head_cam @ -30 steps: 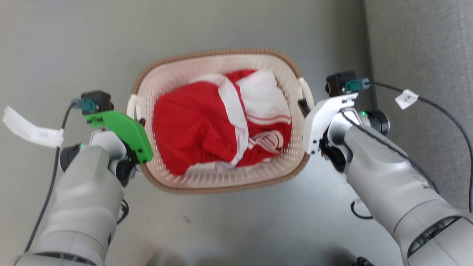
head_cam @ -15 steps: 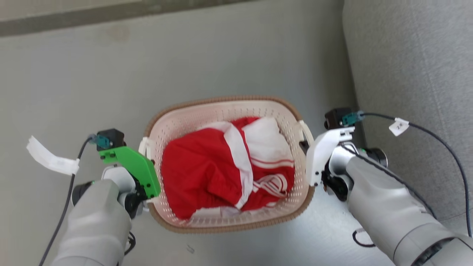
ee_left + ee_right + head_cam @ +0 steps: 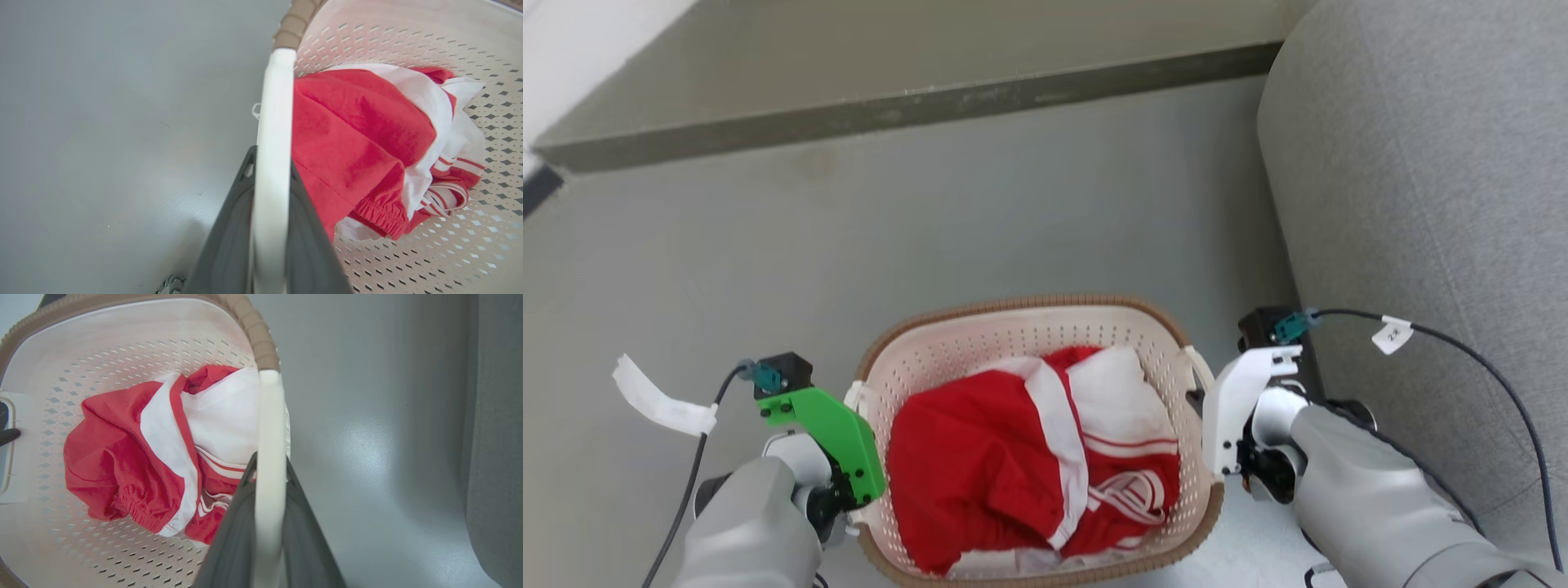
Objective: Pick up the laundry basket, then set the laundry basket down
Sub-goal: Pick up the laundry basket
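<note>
The laundry basket (image 3: 1013,304), cream perforated plastic with a brown woven-look rim, sits low in the head view between my two arms, with red and white clothes (image 3: 1013,457) inside. My left gripper (image 3: 271,161) is shut on the basket's white left handle (image 3: 274,102), its dark fingers clamping the bar from both sides. My right gripper (image 3: 269,461) is shut the same way on the right handle (image 3: 270,416). From the head, the left gripper (image 3: 854,400) lies under its green mount and the right gripper (image 3: 1199,400) under its white one. Whether the basket touches the floor I cannot tell.
A grey upholstered sofa (image 3: 1421,204) stands close along the right, next to my right arm. A low dark ledge (image 3: 890,114) runs across the back of the grey floor (image 3: 931,229). Tagged cables (image 3: 1392,333) hang from both wrists.
The head camera has moved, so the basket and both arms now sit lower in the picture and the back ledge has come into sight. Both grips on the handles are unchanged.
</note>
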### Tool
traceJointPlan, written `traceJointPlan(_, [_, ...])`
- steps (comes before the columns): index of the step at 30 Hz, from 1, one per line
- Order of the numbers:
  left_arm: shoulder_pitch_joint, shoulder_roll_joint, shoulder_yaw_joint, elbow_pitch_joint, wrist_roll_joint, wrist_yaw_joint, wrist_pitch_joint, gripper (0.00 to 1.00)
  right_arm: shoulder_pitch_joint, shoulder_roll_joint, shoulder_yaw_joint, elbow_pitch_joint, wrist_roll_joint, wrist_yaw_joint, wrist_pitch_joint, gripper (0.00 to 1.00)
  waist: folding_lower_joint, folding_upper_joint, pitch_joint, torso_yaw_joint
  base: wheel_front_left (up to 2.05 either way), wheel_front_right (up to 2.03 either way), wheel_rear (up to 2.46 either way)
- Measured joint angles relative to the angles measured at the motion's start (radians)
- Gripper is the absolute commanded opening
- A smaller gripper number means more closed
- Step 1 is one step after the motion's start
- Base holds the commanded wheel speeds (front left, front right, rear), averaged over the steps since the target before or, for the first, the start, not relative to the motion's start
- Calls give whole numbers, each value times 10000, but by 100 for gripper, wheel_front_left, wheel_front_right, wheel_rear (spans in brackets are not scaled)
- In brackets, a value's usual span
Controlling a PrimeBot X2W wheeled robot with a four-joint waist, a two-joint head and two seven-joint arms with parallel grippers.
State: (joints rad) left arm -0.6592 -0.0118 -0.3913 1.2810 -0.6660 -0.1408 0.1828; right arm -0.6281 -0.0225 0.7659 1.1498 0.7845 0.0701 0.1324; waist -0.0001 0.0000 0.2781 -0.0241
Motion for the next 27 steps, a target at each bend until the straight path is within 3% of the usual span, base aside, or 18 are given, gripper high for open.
traceJointPlan(27, [958, -27, -44, 81, -161, 0, 855, 0, 882, 84, 378, 297, 414, 90, 798, 0, 0, 0, -1954, -172, 0, 0, 0])
